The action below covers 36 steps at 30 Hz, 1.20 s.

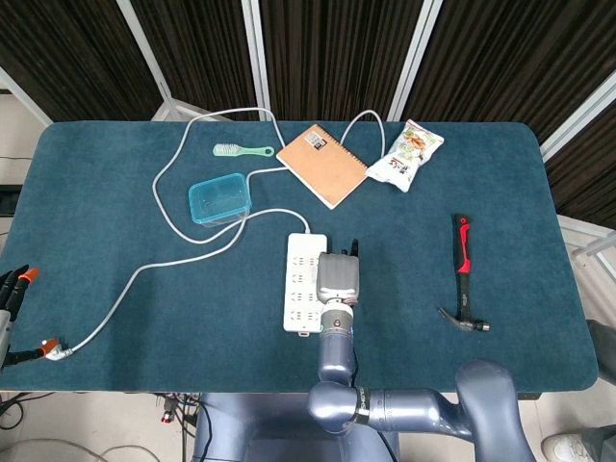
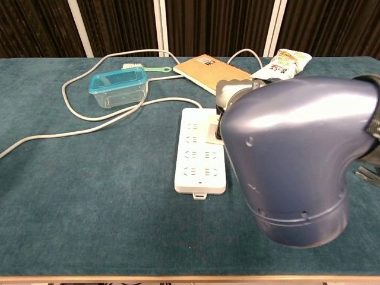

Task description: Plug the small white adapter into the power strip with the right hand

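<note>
Adapter [image 2: 212, 129] sits at the right-hand sockets of the power strip [image 1: 301, 284] with my right hand [image 1: 338, 278] over it to press down, though my forearm hides the grip, can't tell.

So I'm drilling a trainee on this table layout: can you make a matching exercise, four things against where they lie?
Things:
1. hammer
2. snack bag
3. brush
4. tub

Places:
A. beyond the tub, near the far edge
B. just right of the notebook
C. alone at the right of the table
D. left of the power strip, inside the cable loop

Pairs: 1-C, 2-B, 3-A, 4-D
</note>
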Available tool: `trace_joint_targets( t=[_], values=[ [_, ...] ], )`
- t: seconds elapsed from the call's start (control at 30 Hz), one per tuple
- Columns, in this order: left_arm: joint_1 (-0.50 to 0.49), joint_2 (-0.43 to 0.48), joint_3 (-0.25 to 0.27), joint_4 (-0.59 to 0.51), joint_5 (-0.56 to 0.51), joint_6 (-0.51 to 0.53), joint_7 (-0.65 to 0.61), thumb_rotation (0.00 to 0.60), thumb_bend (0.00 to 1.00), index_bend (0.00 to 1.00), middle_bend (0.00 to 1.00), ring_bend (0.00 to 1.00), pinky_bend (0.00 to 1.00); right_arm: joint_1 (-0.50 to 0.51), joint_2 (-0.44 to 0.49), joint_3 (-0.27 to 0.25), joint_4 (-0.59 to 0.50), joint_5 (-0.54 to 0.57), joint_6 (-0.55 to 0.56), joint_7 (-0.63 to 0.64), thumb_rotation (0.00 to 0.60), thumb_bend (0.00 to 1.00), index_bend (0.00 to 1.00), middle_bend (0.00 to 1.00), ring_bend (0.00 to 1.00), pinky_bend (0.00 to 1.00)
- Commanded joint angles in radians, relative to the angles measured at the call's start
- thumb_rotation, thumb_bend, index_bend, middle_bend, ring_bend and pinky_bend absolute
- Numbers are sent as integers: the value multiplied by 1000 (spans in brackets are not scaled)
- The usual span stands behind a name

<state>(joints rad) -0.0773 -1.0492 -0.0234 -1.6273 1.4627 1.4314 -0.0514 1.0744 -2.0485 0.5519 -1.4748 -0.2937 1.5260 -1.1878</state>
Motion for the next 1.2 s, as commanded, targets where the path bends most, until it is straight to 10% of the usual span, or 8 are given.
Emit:
trace_joint_targets(
  t=[0.03, 0.8, 0.93, 1.2],
  values=[
    [0, 1, 0, 0, 0, 0, -2, 600, 2, 0, 0, 0, 0, -2, -4, -2, 4, -1, -4, 4, 600, 676, 772, 673, 288, 0],
    [-1, 4, 0, -3, -3, -5, -12, 600, 2, 0, 0, 0, 0, 0, -54, -23, 50, -37, -59, 41, 600, 677, 773, 678, 288, 0],
    [-2, 5, 0, -3, -4, -7, -17, 600, 2, 0, 0, 0, 0, -4, -58, -30, 52, -49, -69, 49, 600, 677, 619, 645, 266, 0],
    [-1, 6, 0, -3, -4, -6, -19, 600, 2, 0, 0, 0, 0, -18, -45, -44, 34, -87, -81, 69, 600, 557, 137, 278, 69, 0]
  ],
)
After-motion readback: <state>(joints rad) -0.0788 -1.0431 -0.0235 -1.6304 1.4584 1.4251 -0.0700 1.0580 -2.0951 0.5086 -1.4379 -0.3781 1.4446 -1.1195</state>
